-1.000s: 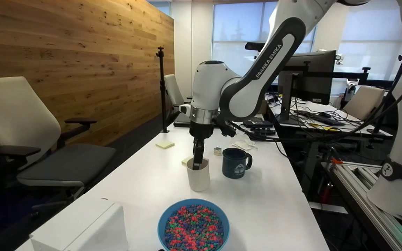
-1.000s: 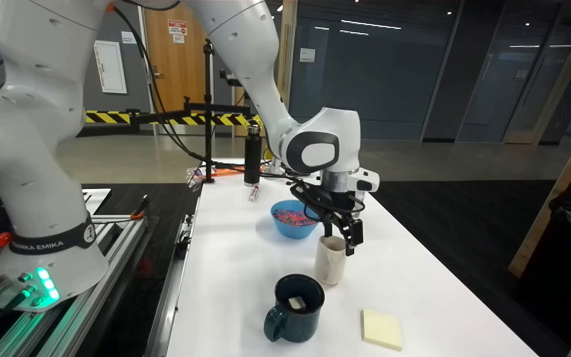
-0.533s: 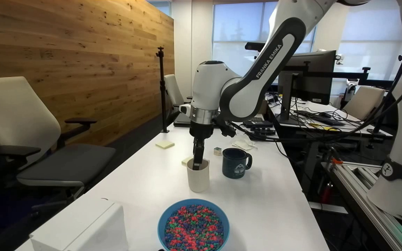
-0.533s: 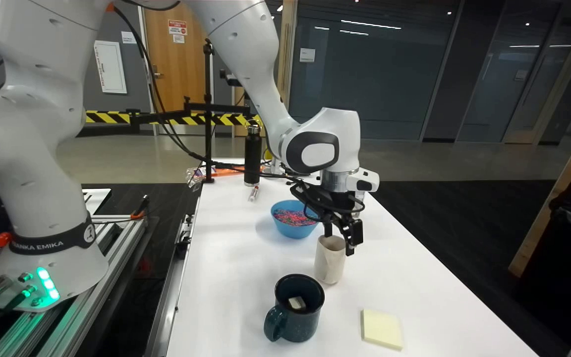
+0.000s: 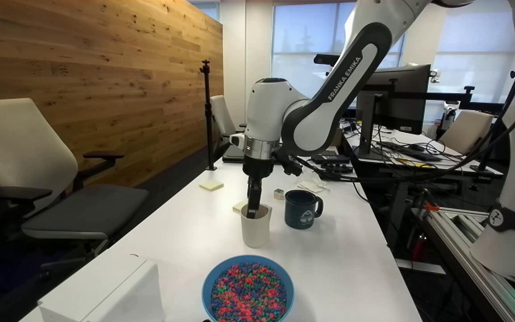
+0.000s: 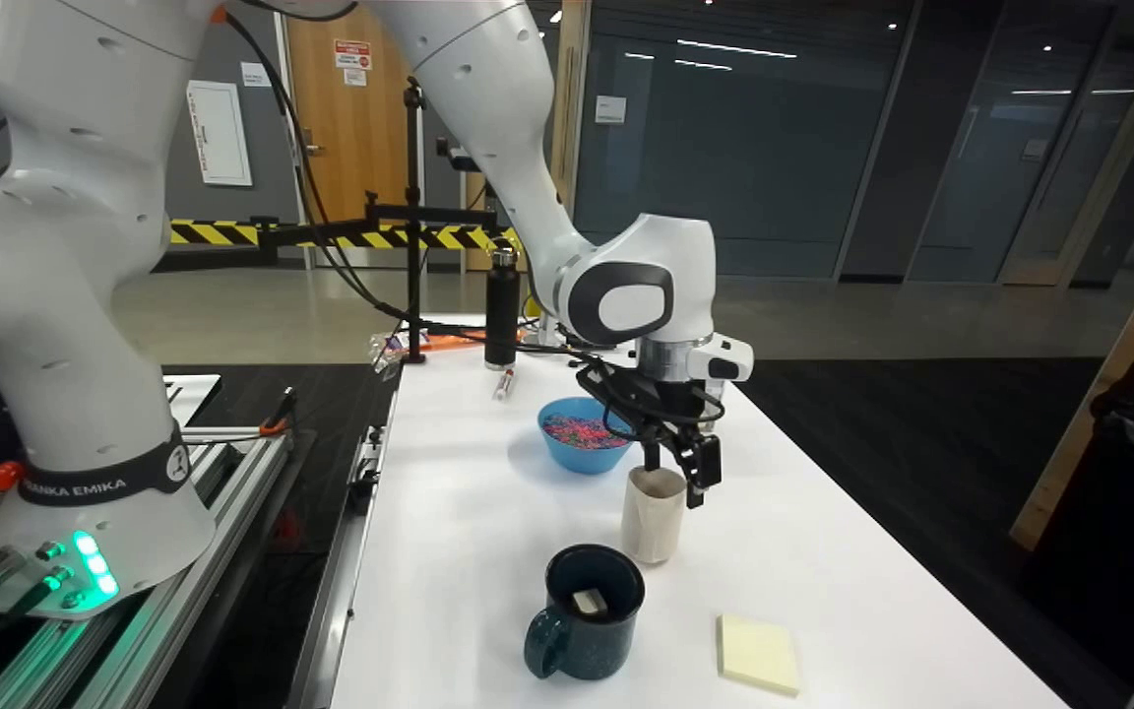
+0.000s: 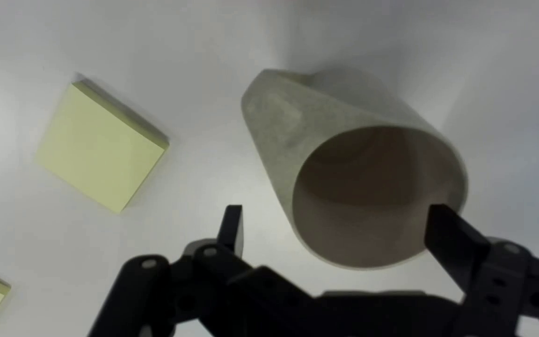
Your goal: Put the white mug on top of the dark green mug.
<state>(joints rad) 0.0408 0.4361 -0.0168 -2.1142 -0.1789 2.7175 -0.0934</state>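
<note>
Your claw stands spread wide, empty, at the mouth of the white mug; one finger overlaps its rim, inside or above, unclear. Best, likely, that you centre on it and squeeze slowly; the dark green mug stands near the white mug, apart.

Your arm arches from its base over the nearest long edge of the table, wrist vertical, gripper pointing down inside that edge, fingers apart
</note>
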